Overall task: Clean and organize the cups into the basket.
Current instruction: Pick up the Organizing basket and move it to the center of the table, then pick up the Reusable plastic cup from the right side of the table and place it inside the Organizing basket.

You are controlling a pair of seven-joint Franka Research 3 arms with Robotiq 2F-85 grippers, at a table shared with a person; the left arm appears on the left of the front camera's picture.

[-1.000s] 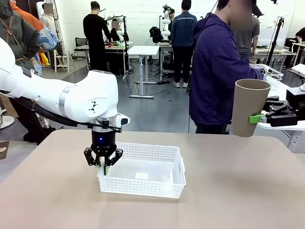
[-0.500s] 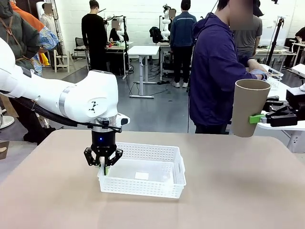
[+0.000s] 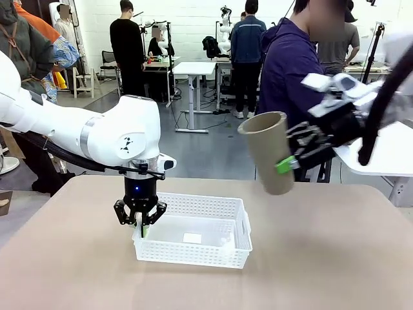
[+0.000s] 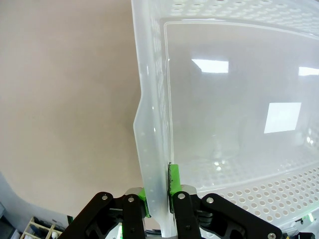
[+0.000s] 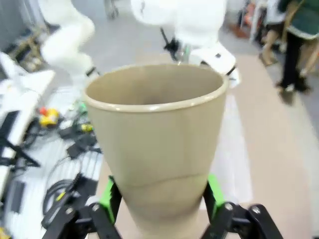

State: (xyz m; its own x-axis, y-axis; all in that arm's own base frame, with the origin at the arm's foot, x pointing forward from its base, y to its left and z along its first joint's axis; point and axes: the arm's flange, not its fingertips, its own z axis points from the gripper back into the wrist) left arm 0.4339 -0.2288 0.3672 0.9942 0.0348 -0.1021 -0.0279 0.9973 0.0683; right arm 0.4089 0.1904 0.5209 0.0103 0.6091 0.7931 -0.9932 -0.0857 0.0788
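Front: basket [image 3: 193,253] sits lower centre on the surface [image 3: 322,258] and looks empty. Left fingers [image 3: 142,227] come straight down, clenched on its left short wall. Right of centre, right fingers [image 3: 284,166] grasp a tan cup [image 3: 266,145] low on its body. Its mouth tilts up-left, in the air, well apart from the basket.

Left wrist: fingers [image 4: 173,179] at bottom centre, green pads pinching the thin basket wall [image 4: 149,124], one inside, one outside. Pale patch [image 4: 281,117] on the basket floor at right is blank.

Right wrist: blurred. Cup [image 5: 157,144] mid-frame, pads on both flanks near its base.

My read of the step: carry the cup to the basket. Let the left pinch anchor the basket. Approach from the right end, clear of the left arm [image 3: 97,135]. Tip the cup onto its side, lower until it rests on the basket floor, then release.

Writing: none legible. There's a small black mark on the left arm, no letters readable.
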